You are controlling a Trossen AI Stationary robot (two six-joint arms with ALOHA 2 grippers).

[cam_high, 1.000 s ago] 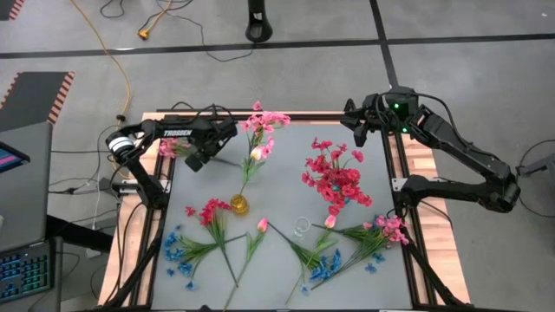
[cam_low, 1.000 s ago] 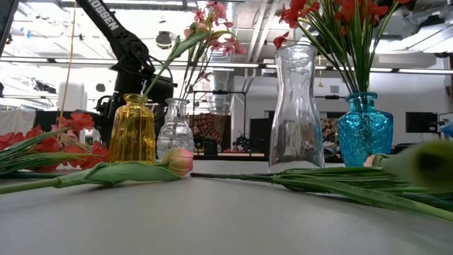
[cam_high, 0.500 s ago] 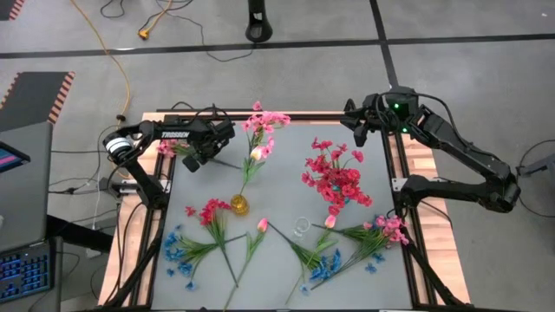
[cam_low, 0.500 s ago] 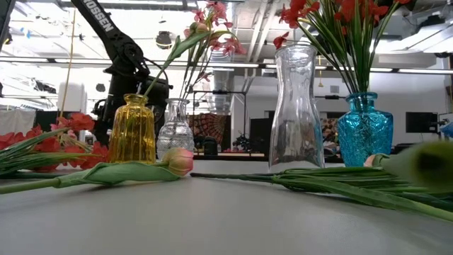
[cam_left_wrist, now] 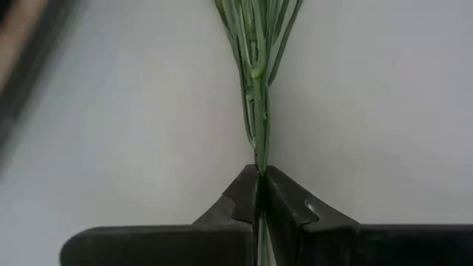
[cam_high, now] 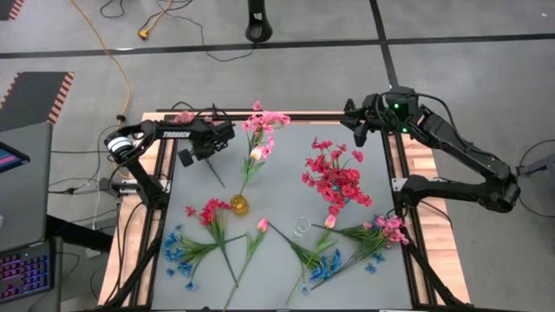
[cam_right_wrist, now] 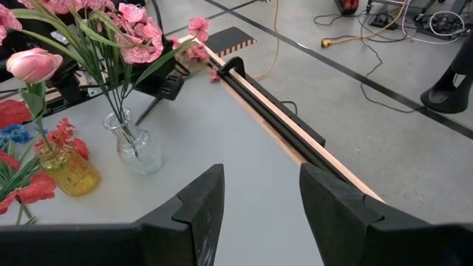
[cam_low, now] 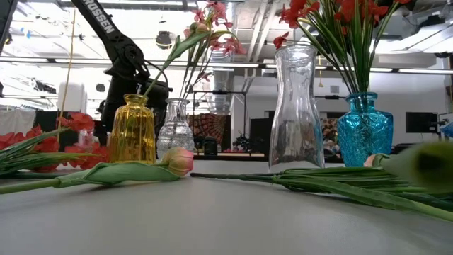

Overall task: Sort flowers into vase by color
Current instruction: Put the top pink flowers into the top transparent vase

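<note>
The left end effector (cam_high: 192, 152) sits near the far left corner of the tabletop (cam_high: 286, 182), its two fingers (cam_left_wrist: 244, 198) pinched together on the thin green stems of a light pink sprig (cam_high: 182, 117). The grip is low on the stems, which leaves the blossoms free past the tabletop's far edge and gives a long enough tail to drop into a narrow neck. That sprig likely belongs with the other pink blossoms in the small clear vase (cam_low: 175, 127), which stands just beside the arm, so the next move probably calls for a lift and a tilt to bring the stem ends over that mouth. The right end effector (cam_right_wrist: 255, 199) waits over the far right corner with its fingers partly apart and nothing between them, keeping out of the working side. Sorting is partly done: red flowers (cam_high: 334, 178) stand in the blue vase (cam_low: 364, 134), a pink bud leans from the yellow vase (cam_low: 132, 131), and the tall clear vase (cam_low: 296, 106) holds none. Loose flowers remain on the near half of the tabletop, with red and blue sprigs (cam_high: 195, 234) to the left and pink and blue ones (cam_high: 364, 243) to the right, lying flat where either arm can reach them.
</note>
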